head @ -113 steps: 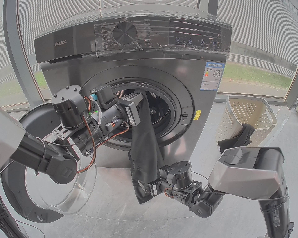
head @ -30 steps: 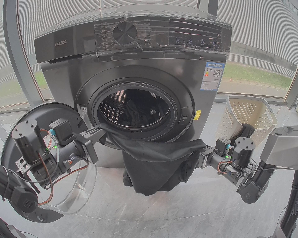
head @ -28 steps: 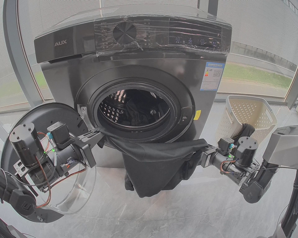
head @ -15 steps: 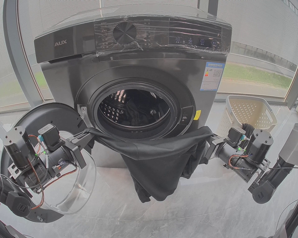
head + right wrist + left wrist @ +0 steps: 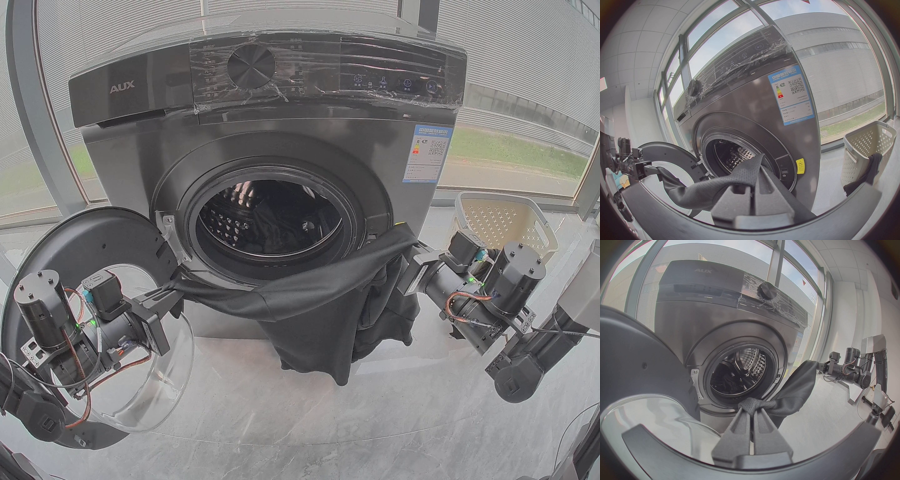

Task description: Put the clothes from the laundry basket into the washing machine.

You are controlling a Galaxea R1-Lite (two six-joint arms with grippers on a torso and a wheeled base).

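The left hand (image 5: 170, 292), low, and right hand (image 5: 409, 255), higher, clench a black garment (image 5: 294, 301) stretched before the washing machine (image 5: 275, 137).

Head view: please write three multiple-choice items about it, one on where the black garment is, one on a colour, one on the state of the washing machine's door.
1. Where is the black garment?
A. Wholly inside the drum.
B. Stretched between the left gripper and the right gripper, in front of the washing machine.
C. Flat on the floor.

2. What colour is the laundry basket?
A. Red.
B. Blue.
C. Cream.

3. How is the door?
A. Open.
B. Shut.
C. Taken off.

Answers: 1 B, each gripper's jaws are shut on one end and the middle sags between them; 2 C, its perforated wall is pale cream; 3 A, it stands swung out on the robot's left.
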